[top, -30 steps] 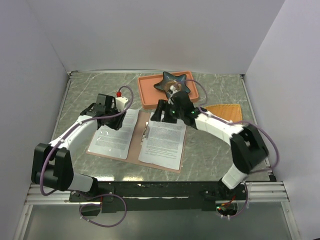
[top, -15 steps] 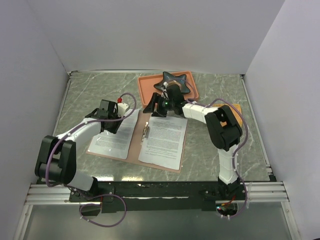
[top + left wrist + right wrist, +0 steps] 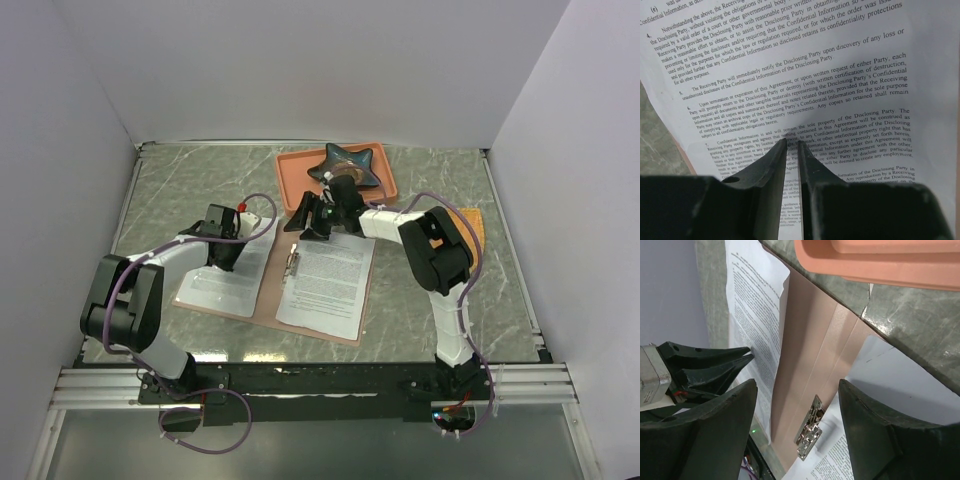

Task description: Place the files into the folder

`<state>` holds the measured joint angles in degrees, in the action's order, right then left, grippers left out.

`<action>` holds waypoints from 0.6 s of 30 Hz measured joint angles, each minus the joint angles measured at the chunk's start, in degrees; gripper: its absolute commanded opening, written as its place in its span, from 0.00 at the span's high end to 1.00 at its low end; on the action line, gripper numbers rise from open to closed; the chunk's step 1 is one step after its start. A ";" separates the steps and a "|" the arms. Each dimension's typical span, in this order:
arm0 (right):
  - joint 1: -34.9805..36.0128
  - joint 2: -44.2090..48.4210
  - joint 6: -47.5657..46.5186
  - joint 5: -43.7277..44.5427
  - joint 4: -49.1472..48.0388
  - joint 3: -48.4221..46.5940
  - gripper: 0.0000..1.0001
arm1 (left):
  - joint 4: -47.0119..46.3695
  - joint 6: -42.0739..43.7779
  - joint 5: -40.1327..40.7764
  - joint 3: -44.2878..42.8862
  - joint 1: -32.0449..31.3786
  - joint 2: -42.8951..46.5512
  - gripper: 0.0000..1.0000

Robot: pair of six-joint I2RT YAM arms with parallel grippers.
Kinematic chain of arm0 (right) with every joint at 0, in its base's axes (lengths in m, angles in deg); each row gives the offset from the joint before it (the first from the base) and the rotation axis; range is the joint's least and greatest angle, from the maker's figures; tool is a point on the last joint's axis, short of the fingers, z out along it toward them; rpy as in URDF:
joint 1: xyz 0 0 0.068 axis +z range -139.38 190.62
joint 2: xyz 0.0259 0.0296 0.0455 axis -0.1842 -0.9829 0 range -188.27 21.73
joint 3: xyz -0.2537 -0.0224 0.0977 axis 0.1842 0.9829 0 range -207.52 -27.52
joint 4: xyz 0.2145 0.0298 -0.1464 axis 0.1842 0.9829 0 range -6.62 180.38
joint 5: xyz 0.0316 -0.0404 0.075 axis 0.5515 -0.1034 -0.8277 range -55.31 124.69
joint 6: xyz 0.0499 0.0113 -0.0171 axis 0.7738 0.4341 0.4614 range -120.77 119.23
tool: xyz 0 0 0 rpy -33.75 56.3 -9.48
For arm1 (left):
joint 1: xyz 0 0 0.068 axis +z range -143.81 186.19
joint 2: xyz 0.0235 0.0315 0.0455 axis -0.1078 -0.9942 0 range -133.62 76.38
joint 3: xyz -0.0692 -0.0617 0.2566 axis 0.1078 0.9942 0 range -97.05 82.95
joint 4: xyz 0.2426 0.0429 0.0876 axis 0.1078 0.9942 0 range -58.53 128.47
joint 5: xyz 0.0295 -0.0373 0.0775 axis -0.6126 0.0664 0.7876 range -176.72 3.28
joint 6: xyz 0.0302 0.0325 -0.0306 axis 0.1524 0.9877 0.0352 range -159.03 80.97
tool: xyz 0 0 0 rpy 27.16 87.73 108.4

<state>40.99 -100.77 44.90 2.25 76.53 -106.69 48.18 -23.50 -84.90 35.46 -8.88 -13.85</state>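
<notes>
The folder (image 3: 272, 295) is lying open and flat on the grey stone surface (image 3: 180, 190), near the middle. Its silver clip (image 3: 292, 262) is sitting near the middle of the fold. The files are lying on it as two white printed sheets. One sheet (image 3: 225, 285) is covering the left half and is sticking out a little over the left edge. The other sheet (image 3: 330, 285) is lying on the right half.

The left gripper (image 3: 226, 262) is pointing down at the left sheet. In the left wrist view its fingers (image 3: 771, 165) are standing very close together with only a thin gap between them, and nothing is sitting in that gap. Their tips are right at the paper, but I cannot tell whether they are touching it.

The right gripper (image 3: 308, 222) is hanging over the far end of the folder, by the fold. It is standing wide and holding nothing. In the right wrist view the clip is showing between its two fingers (image 3: 720, 425).

An orange tray (image 3: 290, 190) is sitting just behind the folder, with a dark star-shaped thing (image 3: 345, 165) in it. An orange mat (image 3: 477, 222) is peeking out from behind the right arm
</notes>
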 measured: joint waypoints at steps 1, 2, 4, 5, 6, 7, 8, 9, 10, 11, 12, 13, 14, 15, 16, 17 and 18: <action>0.04 0.00 0.07 -0.02 -0.07 0.00 0.27 | -0.15 0.00 0.02 0.00 0.00 -0.02 0.80; 0.09 -0.02 0.09 -0.02 -0.20 0.00 0.27 | -0.22 0.02 0.02 0.00 0.00 -0.04 0.80; 0.24 -0.02 0.09 -0.02 -0.46 0.00 0.27 | -0.22 0.00 0.02 0.00 -0.02 -0.04 0.81; 0.35 0.00 0.11 -0.02 -0.57 0.00 0.27 | -0.24 0.00 0.00 0.00 0.00 -0.04 0.82; 0.46 -0.02 0.15 -0.04 -0.94 0.13 0.27 | -0.24 0.00 0.00 0.00 0.00 -0.04 0.82; 0.57 0.00 0.17 -0.07 -1.49 0.35 0.28 | -0.22 0.00 0.00 0.00 0.00 -0.04 0.83; 0.61 0.00 0.22 -0.13 -2.03 0.59 0.28 | -0.22 -0.02 -0.02 0.00 -0.02 -0.04 0.83; 0.63 -0.02 0.39 -0.22 -2.62 0.94 0.28 | -0.22 0.00 -0.02 0.00 -0.02 -0.04 0.83; 0.72 -0.02 0.68 -0.26 -3.06 1.29 0.28 | -0.20 -0.02 -0.02 0.00 -0.02 -0.04 0.83; 0.79 0.00 0.96 -0.39 -3.52 1.70 0.29 | -0.20 -0.09 -0.04 0.00 -0.02 -0.04 0.83; 0.87 0.00 1.18 -0.48 -3.91 2.12 0.29 | -0.20 -0.13 -0.04 0.00 -0.02 -0.04 0.83; 0.92 0.00 1.27 -0.52 -4.35 2.58 0.29 | -0.17 -0.15 -0.04 0.00 -0.02 -0.04 0.83; 0.94 -0.02 1.49 -0.57 -4.63 2.95 0.29 | -0.17 -0.17 -0.04 0.00 -0.02 -0.04 0.83; 0.94 0.00 1.75 -0.66 -5.38 3.54 0.29 | -0.17 -0.17 -0.04 0.00 -0.02 -0.04 0.83; 0.98 -0.02 2.08 -0.74 -6.03 4.15 0.29 | -0.17 -0.17 -0.04 0.00 -0.02 -0.04 0.83; 1.01 -0.02 2.21 -0.87 -6.40 4.55 0.29 | -0.17 -0.17 -0.04 0.00 -0.02 -0.04 0.83; 1.03 -0.02 2.54 -1.07 -6.75 4.94 0.29 | -0.17 -0.17 -0.04 0.00 -0.02 -0.04 0.83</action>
<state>42.01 -100.79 47.44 1.18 69.78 -101.75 48.01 -23.67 -84.94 35.46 -8.91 -13.90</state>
